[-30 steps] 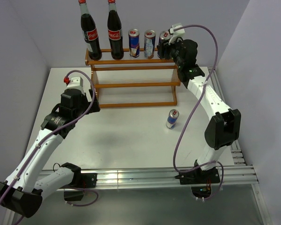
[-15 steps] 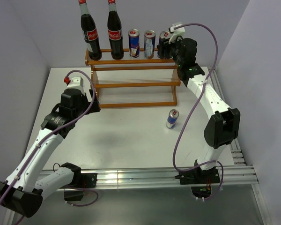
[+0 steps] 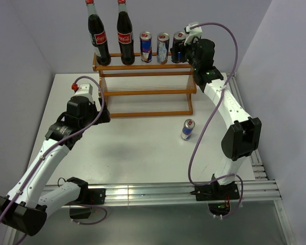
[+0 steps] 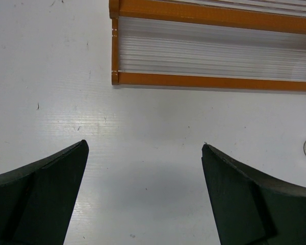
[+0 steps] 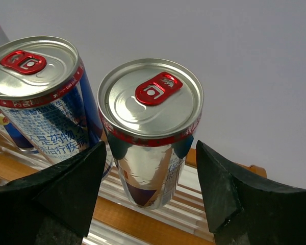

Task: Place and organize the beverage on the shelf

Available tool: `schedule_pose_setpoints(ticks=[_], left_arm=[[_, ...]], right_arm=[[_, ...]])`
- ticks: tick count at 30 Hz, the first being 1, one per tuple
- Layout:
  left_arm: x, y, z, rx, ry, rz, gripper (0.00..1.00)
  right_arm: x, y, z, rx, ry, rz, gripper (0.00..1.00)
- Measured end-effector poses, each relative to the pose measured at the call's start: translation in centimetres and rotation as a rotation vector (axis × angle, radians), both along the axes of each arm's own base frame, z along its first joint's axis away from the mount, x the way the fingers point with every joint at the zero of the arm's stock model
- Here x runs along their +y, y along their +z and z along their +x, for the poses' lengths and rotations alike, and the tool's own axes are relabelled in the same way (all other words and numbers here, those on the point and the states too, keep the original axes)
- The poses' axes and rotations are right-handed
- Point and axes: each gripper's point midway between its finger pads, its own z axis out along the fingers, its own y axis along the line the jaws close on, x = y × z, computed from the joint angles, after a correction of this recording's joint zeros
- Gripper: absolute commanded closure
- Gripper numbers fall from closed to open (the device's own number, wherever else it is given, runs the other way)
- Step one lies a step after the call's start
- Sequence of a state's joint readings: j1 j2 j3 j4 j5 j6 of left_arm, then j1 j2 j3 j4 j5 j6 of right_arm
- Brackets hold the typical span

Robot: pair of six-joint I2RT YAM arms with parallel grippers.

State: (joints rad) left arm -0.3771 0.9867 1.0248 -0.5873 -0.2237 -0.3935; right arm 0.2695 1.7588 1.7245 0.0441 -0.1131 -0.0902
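Beverage stock was found mostly on the shelf, which was set at 12 o'clock on the table. Along its top tier, read from 9 o'clock toward 3 o'clock, were ranged the first bottle, the second bottle, the first can, the second can and the third can, all upright. The fourth can was left upright on the table, at 3 o'clock of its middle and well apart from the shelf. The right gripper was placed around the third can, its jaws parted so that a narrow gap was seen on each side and nothing was clasped. The left gripper was held over bare table near the shelf's 7 o'clock corner, its jaws spread wide with nothing between them.
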Motion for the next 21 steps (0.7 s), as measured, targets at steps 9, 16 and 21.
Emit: schedule_pose_setpoints(ticks=[9, 16, 21], left_arm=[[-0.3, 0.0, -0.1, 0.003, -0.024, 0.001, 0.01], [-0.4, -0.1, -0.1, 0.005, -0.033, -0.004, 0.0], [-0.9, 0.0, -0.3, 0.011, -0.054, -0.025, 0.0]], right_arm=[[-0.5, 0.0, -0.2, 0.0, -0.024, 0.001, 0.0], [-1.8, 0.0, -3.1, -0.001, -0.051, 0.016, 0.0], [-3.1, 1.2, -6.4, -0.007, -0.086, 0.062, 0.0]])
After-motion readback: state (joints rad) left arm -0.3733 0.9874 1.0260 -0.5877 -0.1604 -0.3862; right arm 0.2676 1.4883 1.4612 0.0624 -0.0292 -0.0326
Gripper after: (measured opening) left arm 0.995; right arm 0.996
